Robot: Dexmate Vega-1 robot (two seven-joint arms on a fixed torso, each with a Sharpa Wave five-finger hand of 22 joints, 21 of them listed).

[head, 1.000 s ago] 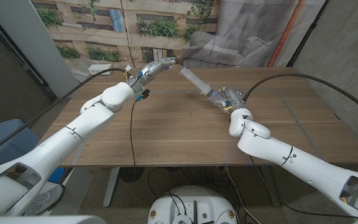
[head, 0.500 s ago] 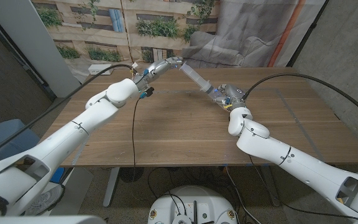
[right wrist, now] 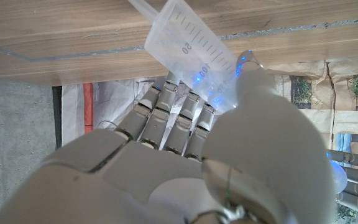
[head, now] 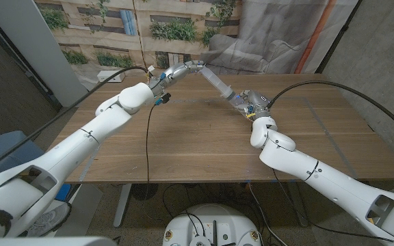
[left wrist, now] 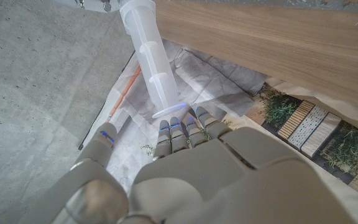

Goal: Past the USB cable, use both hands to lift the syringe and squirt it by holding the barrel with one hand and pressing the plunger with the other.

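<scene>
Syringe point(head: 219, 87): clear plastic with printed graduations, lifted over the far part of the wooden surface point(head: 204, 140), slanted, plunger end higher and toward the robot's left.
Barrel: wrapped by the right robot hand point(head: 250, 105), fingers point(right wrist: 166, 115) curled beneath and thumb laid across the markings; nozzle end pointing out past that grip.
Plunger point(left wrist: 151, 59): ribbed shaft drawn out of the barrel, flat end disc touching the left fingertips point(left wrist: 182, 127).
Left robot hand point(head: 182, 70): stretched toward the plunger end, fingers held close together, gripping nothing.
Cable point(head: 146, 130): thin and black, hanging from the left forearm, crossing the surface's near edge.
</scene>
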